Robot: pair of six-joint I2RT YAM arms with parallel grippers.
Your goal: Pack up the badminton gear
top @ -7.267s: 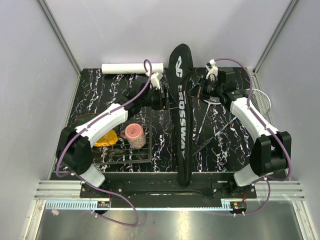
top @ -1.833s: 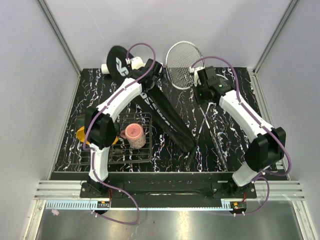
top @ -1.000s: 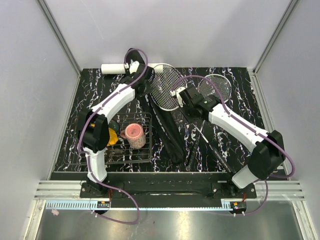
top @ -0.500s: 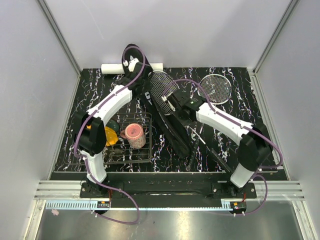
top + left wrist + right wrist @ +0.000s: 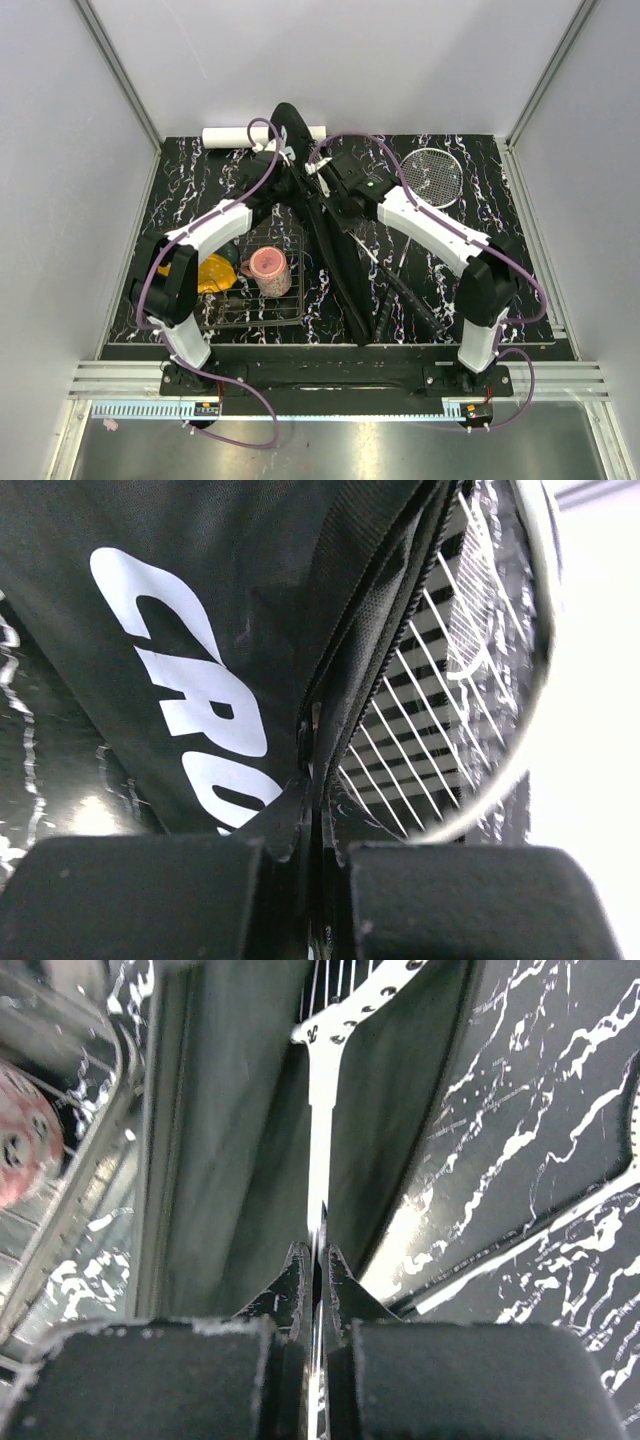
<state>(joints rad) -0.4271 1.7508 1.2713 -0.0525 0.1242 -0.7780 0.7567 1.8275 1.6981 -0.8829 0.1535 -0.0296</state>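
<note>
Loading a racket (image 5: 322, 1110). My left gripper (image 5: 312, 845) was pinched shut on the bag (image 5: 170, 610) at its zip edge, holding it agape. My right gripper (image 5: 316, 1278) clamped the racket shaft, its head just ahead, entering the bag. Next, I judged: push straight forward, release late.

Pretty plain setup: pale grey walls (image 5: 400, 60) on three sides, aluminium corner posts (image 5: 120, 75), and a black tabletop (image 5: 188, 178) with white marble veining.
</note>
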